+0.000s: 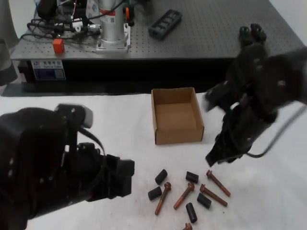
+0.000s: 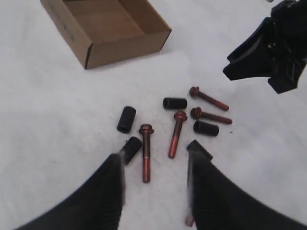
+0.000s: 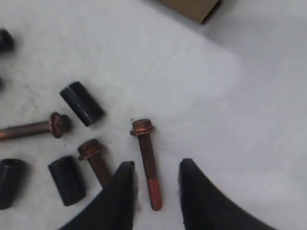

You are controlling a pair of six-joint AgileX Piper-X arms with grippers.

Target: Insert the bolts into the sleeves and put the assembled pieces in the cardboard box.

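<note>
Nothing mated yet: bolts point(image 1: 184, 195) and sleeves point(image 1: 192, 177) lie loose in one cluster on the white bench point(image 1: 120, 120), none threaded together. The box point(image 1: 178, 135) sits just behind the cluster, open side up, looks empty. The right pincer point(image 3: 156, 165) is spread, fingers either side of the threaded end of one bolt point(image 3: 145, 153) at the outer edge of the pile. Probably lined up for a pick there because that bolt has free cloth on one side; contact can't be told. The left pincer point(image 2: 156, 155) is spread too, well above the cloth to the left of the cluster, in its view another bolt point(image 2: 146, 155) lying toward the gap and a sleeve point(image 2: 130, 148) just beside one finger; likely staged to take the mating part. In the way: a neighbouring bolt point(image 3: 96, 160) and second sleeve point(image 3: 67, 179) near one right finger, could get nudged; both arms crowd the same small pile. Behind, well apart: perforated plate point(image 1: 216, 28) with metal post point(image 1: 112, 24), orange block point(image 1: 58, 45), black tray point(image 1: 164, 23).
</note>
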